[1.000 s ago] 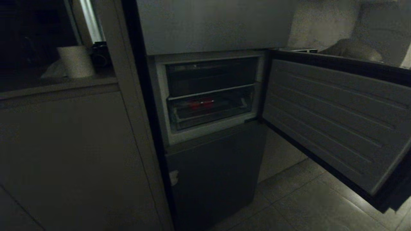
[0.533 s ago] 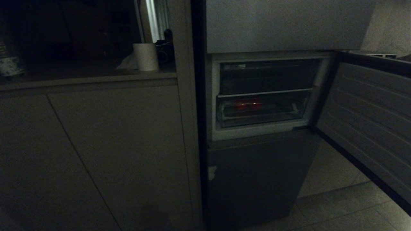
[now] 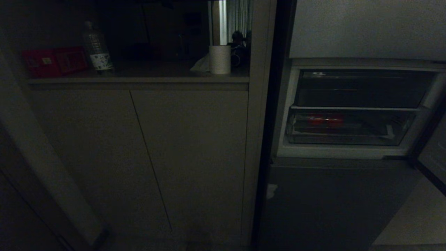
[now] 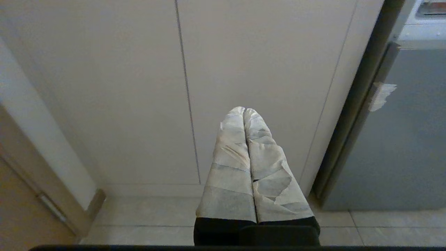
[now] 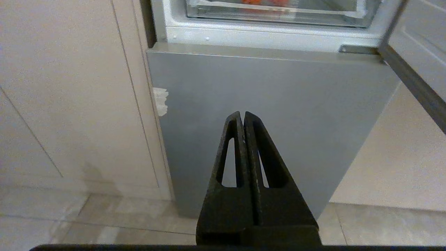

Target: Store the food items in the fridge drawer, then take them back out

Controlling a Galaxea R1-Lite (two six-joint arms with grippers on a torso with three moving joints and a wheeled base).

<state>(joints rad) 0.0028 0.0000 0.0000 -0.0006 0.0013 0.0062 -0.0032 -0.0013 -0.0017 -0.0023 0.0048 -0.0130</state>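
The fridge [image 3: 331, 202] stands at the right of the head view with its middle compartment open. Inside, the clear fridge drawer [image 3: 348, 138] sits within the compartment, under a shelf. Two red food items [image 3: 325, 121] lie in it side by side towards its left. The right wrist view catches the fridge drawer's front [image 5: 278, 14] and the food items [image 5: 264, 1] at its edge. My right gripper [image 5: 243, 113] is shut and empty, low before the fridge's bottom panel [image 5: 278, 87]. Shut and empty too, my tape-wrapped left gripper [image 4: 244, 108] faces the pale cabinet doors [image 4: 139, 87]. Neither arm shows in the head view.
The open fridge door [image 5: 418, 35] swings out on the right. Left of the fridge, a counter [image 3: 139, 79] carries a paper roll [image 3: 220, 59], a bottle [image 3: 97, 47] and a red box [image 3: 54, 62]. A pale slanted post [image 3: 45, 167] crosses the lower left. Tape scrap [image 3: 271, 191] marks the fridge edge.
The whole head view has swung left: the fridge now sits at the picture's right and more of the cabinets and counter show. The drawer and food items keep their places.
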